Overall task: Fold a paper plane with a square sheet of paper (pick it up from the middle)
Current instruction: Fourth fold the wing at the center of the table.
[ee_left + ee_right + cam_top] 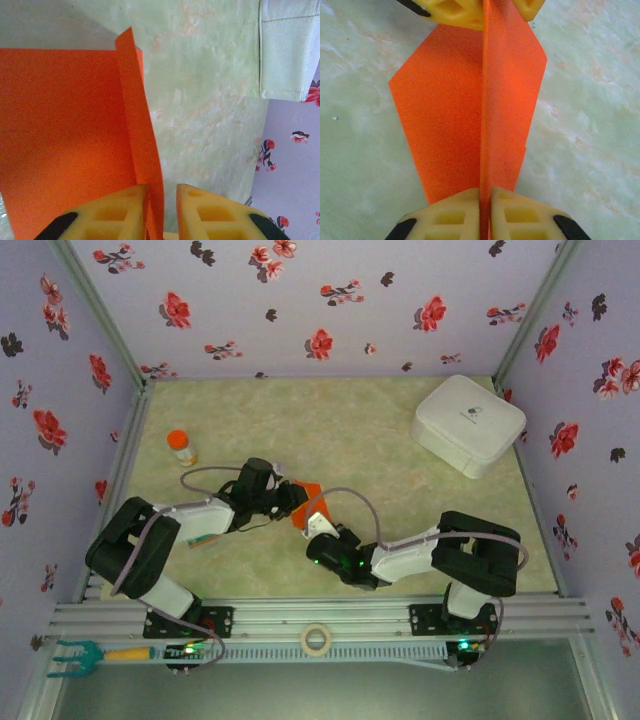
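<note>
The square sheet of paper [309,491] is bright orange-red and creased, lying mid-table with one fold standing upright as a ridge [485,100]. Its flat part [65,125] spreads to the left in the left wrist view. My left gripper [292,502] [162,187] straddles the far end of the ridge. Its jaws are narrowly apart: the fold leans on one finger [125,210], and a sliver of table shows before the other. My right gripper [318,524] [485,189] is shut on the near end of the ridge, its pads tight against the paper.
A white case [468,425] [287,50] sits at the back right. An orange-capped bottle [181,447] stands at the back left. A tape roll [316,640] and a teal-and-yellow tool [90,652] lie on the front rail. Floral walls enclose three sides.
</note>
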You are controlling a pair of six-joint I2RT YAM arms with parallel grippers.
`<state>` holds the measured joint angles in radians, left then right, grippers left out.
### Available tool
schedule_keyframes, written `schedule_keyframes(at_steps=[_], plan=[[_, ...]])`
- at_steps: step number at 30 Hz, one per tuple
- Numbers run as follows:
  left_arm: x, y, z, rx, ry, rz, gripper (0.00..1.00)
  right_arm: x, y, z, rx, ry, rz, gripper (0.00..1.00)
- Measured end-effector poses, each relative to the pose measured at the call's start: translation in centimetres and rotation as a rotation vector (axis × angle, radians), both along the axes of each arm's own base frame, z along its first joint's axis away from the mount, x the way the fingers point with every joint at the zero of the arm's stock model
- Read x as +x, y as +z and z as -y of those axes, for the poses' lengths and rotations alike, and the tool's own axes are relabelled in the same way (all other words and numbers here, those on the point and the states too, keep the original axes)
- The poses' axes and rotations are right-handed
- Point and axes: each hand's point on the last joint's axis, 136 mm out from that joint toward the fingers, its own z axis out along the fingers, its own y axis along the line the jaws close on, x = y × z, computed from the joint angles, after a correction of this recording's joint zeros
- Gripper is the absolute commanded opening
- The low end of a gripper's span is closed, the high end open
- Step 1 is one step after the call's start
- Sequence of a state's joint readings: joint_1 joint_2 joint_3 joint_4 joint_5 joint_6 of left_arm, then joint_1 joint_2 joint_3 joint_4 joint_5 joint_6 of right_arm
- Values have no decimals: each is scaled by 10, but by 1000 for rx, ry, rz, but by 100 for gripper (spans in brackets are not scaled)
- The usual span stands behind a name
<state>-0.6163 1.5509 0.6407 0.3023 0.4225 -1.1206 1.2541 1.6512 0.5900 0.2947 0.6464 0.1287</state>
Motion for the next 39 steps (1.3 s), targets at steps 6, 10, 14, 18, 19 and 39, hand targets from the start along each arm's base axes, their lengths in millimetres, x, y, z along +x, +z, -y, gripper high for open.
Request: schedule_keyframes(at_steps=[6, 10, 14, 18, 19, 39], plan=[[-1, 1, -4, 16, 11, -4, 35, 1, -4, 1, 40, -5, -54, 7], [-1, 13, -13, 41, 40, 25, 43, 3, -5, 3, 97, -13, -108, 6], [-1, 28, -24, 68, 72, 71, 45, 5, -7, 7, 181, -25, -178, 5], [-1, 38, -34, 91, 101, 100, 46, 5, -9, 8, 273, -25, -267, 6], [-1, 39, -36, 96, 105, 104, 46, 5, -10, 7, 295, -23, -291, 6], [-3, 33, -42, 127, 115, 84, 45, 8, -14, -1, 602, -92, -669, 8]])
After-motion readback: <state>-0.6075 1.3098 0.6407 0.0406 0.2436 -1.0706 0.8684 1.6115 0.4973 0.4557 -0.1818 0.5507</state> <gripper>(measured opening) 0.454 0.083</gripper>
